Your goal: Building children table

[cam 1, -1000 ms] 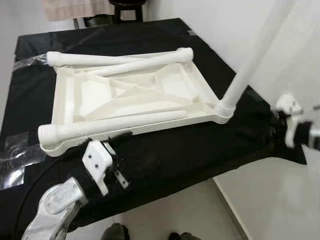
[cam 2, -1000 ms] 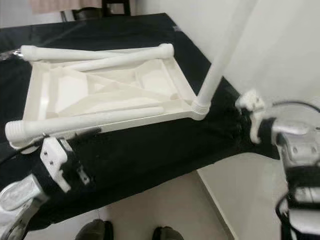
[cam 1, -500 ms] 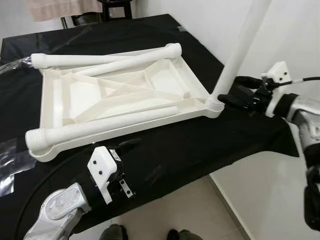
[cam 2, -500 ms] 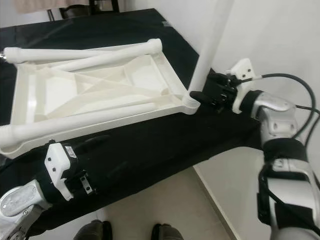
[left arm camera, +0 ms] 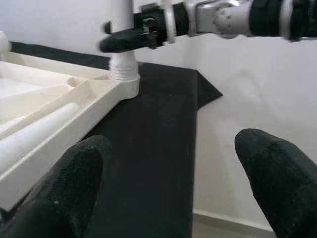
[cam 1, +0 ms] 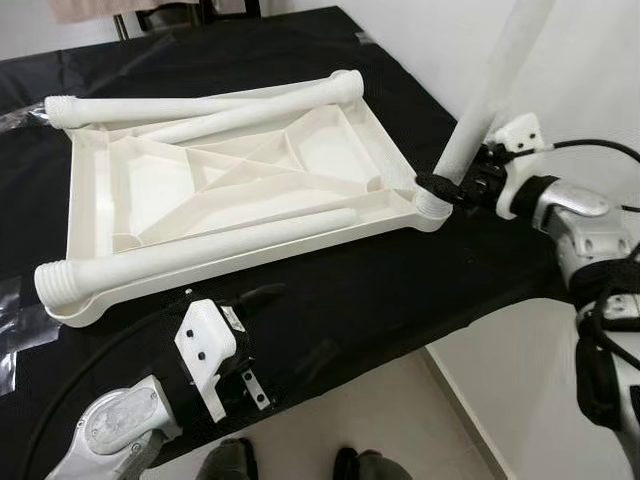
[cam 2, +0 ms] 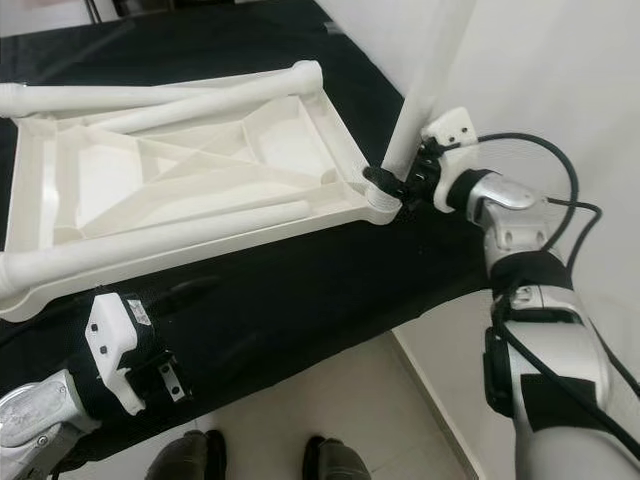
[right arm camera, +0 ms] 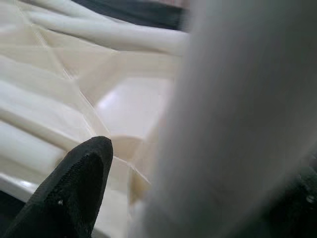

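The left gripper hangs off the table's near edge, fingers wide and empty, close below the tabletop's near rim; judging by its pose, it waits there to steady the part or take the next leg.

The tabletop lies upside down across the middle of the black-covered table, ribs up, so its corner sockets face upward for the legs. Three loose legs rest on it: one along the near rim, two crossing at the far rim, kept within reach.

At the tabletop's near right corner, close to the table's right edge, a fourth leg stands upright in its socket. The right gripper has its fingers round the base of this leg, seemingly to turn or press it home; the wrist view suggests a grip, though contact is blurred.
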Available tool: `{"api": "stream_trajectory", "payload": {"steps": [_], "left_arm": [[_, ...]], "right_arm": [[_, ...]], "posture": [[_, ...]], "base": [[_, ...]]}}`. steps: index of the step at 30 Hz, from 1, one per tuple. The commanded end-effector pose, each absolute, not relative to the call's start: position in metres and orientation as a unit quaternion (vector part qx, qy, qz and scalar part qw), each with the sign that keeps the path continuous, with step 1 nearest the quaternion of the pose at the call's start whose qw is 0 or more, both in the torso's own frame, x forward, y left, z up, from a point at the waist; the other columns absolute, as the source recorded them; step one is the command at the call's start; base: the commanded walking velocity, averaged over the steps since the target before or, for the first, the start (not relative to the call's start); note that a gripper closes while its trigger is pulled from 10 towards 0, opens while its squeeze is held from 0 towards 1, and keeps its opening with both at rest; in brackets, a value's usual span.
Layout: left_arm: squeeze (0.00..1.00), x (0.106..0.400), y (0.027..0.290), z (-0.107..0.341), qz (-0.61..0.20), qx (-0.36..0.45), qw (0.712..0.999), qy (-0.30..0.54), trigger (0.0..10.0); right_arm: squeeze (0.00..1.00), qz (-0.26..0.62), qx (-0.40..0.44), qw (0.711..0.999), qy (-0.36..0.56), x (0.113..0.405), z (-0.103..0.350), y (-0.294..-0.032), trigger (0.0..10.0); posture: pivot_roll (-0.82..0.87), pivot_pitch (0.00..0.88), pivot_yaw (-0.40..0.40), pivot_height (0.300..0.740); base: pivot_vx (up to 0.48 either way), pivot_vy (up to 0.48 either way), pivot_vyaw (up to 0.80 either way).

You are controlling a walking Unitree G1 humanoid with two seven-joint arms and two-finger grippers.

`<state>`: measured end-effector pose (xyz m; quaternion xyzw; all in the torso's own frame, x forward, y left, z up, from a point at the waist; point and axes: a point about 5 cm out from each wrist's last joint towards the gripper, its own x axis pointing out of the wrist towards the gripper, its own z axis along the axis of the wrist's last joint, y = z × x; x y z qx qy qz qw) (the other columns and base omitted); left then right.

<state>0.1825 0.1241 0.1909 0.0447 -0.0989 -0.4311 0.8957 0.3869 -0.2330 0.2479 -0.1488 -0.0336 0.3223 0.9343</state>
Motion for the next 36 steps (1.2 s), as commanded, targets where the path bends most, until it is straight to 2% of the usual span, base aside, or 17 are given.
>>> {"api": "stream_trajectory", "payload": {"steps": [1,2,3,4,5,7,9,20,26,27,28,29,30,31,32,33,36], "left_arm": [[0.0,0.179,0.123,0.188,-0.439,0.042,0.893,-0.086,10.0],[0.0,0.176,0.121,0.189,-0.44,0.04,0.893,-0.084,10.0],[0.0,0.175,0.121,0.189,-0.44,0.04,0.893,-0.083,10.0],[0.0,0.174,0.121,0.189,-0.44,0.039,0.893,-0.082,10.0],[0.0,0.174,0.121,0.189,-0.44,0.039,0.893,-0.082,10.0],[0.0,0.173,0.12,0.189,-0.439,0.038,0.894,-0.081,10.0],[0.0,0.172,0.12,0.189,-0.438,0.038,0.895,-0.08,10.0],[0.0,0.175,0.119,0.192,-0.44,0.039,0.894,-0.08,10.0],[0.0,0.177,0.118,0.192,-0.442,0.039,0.893,-0.081,10.0],[0.0,0.178,0.119,0.192,-0.44,0.038,0.893,-0.083,10.0],[0.0,0.178,0.119,0.193,-0.438,0.037,0.894,-0.085,10.0],[0.0,0.178,0.119,0.193,-0.438,0.037,0.894,-0.085,10.0],[0.0,0.179,0.12,0.192,-0.437,0.037,0.895,-0.085,10.0],[0.0,0.179,0.12,0.192,-0.437,0.037,0.895,-0.085,10.0],[0.0,0.18,0.12,0.191,-0.435,0.036,0.896,-0.083,10.0],[0.0,0.181,0.119,0.19,-0.434,0.032,0.897,-0.081,10.0],[0.0,0.181,0.118,0.188,-0.434,0.03,0.897,-0.079,10.0]], "right_arm": [[0.0,0.331,-0.139,0.933,-0.039,0.385,0.246,-0.234,10.0],[0.0,0.389,-0.111,0.913,-0.059,0.384,0.247,-0.222,7.5],[0.0,0.408,-0.103,0.905,-0.063,0.383,0.247,-0.218,5.0],[0.0,0.43,-0.098,0.895,-0.07,0.381,0.247,-0.216,0.0],[0.0,0.43,-0.098,0.895,-0.07,0.381,0.247,-0.216,0.0],[0.0,0.474,-0.082,0.873,-0.076,0.375,0.248,-0.216,0.0],[0.0,0.49,-0.075,0.865,-0.078,0.373,0.248,-0.218,0.0],[0.0,0.505,-0.091,0.857,-0.042,0.359,0.225,-0.237,0.0],[0.0,0.472,-0.124,0.873,-0.015,0.352,0.204,-0.241,0.0],[0.0,0.385,-0.127,0.914,0.009,0.354,0.187,-0.237,0.0],[0.0,0.316,-0.133,0.939,0.025,0.353,0.175,-0.235,0.0],[0.0,0.316,-0.133,0.939,0.025,0.353,0.175,-0.235,0.0],[0.0,0.116,-0.13,0.983,0.065,0.347,0.158,-0.237,0.0],[0.0,0.116,-0.13,0.983,0.065,0.347,0.158,-0.237,0.0],[0.0,0.041,-0.145,0.985,0.08,0.325,0.145,-0.225,0.0],[0.0,0.029,-0.128,0.987,0.091,0.309,0.136,-0.207,0.0],[0.0,0.044,-0.123,0.987,0.089,0.3,0.132,-0.191,0.0]], "posture": [[0.18,0.296,-0.082,0.74],[0.2,0.3,-0.083,0.74],[0.2,0.3,-0.083,0.74],[0.2,0.303,-0.083,0.74],[0.2,0.303,-0.083,0.74],[0.2,0.304,-0.085,0.74],[0.21,0.301,-0.087,0.74],[0.18,0.287,-0.084,0.74],[0.17,0.282,-0.088,0.74],[0.16,0.282,-0.103,0.74],[0.16,0.283,-0.105,0.74],[0.16,0.283,-0.105,0.74],[0.15,0.289,-0.107,0.74],[0.15,0.289,-0.107,0.74],[0.15,0.288,-0.096,0.74],[0.13,0.275,-0.092,0.74],[0.14,0.273,-0.094,0.74]], "base": [[0.0,0.0,0.0],[0.0,0.0,0.0],[0.0,0.0,0.0],[0.0,0.0,0.0],[0.0,0.0,0.0],[0.0,0.0,0.0],[0.0,0.0,0.0],[0.0,0.0,0.0],[0.0,0.0,0.0],[0.0,0.0,0.0],[0.0,0.0,0.0],[0.0,0.0,0.0],[0.0,0.0,0.0],[0.0,0.0,0.0],[0.0,0.0,0.0],[0.0,0.0,0.0],[0.0,0.0,0.0]]}}
